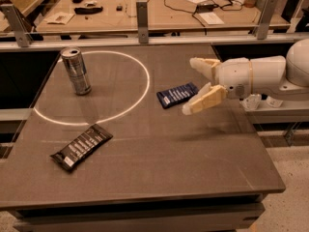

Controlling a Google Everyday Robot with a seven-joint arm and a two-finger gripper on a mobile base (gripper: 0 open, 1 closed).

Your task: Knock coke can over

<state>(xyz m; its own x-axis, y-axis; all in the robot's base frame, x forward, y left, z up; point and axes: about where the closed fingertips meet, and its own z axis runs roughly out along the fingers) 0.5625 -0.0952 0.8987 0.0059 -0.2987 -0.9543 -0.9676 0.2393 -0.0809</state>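
Clearly the can (76, 71) has not been touched: it stands upright near the counter's (169, 163) back-left corner, just inside the left part of a thin white ring (146, 83) marked on the top. It is a slim, tall cylinder of thin silvery metal with darker bands and a bright rimmed lid. I would judge it light and top-heavy for its narrow base, stiff enough to take a push yet easy to dent, and smooth enough to slide on its foot if struck low. No grasp is needed; a sideways nudge high on the wall, just under the rim, should tip it rather than shove it along.

Over by the right edge, about midway back, the gripper (189, 86) hangs above the surface, well apart from the can. Its two pale, blunt, wedge-shaped fingers (207, 99) are spread wide with nothing between them, on a smooth white rounded arm (256, 74).

Just beside the fingertips, a flat blue wrapper (174, 95) lies glossy and crinkled. A longer black wrapper (82, 147) lies flat toward the front-left corner. The counter itself is a matte, dark grey-brown slab, flat and faintly scuffed, giving the can little grip.
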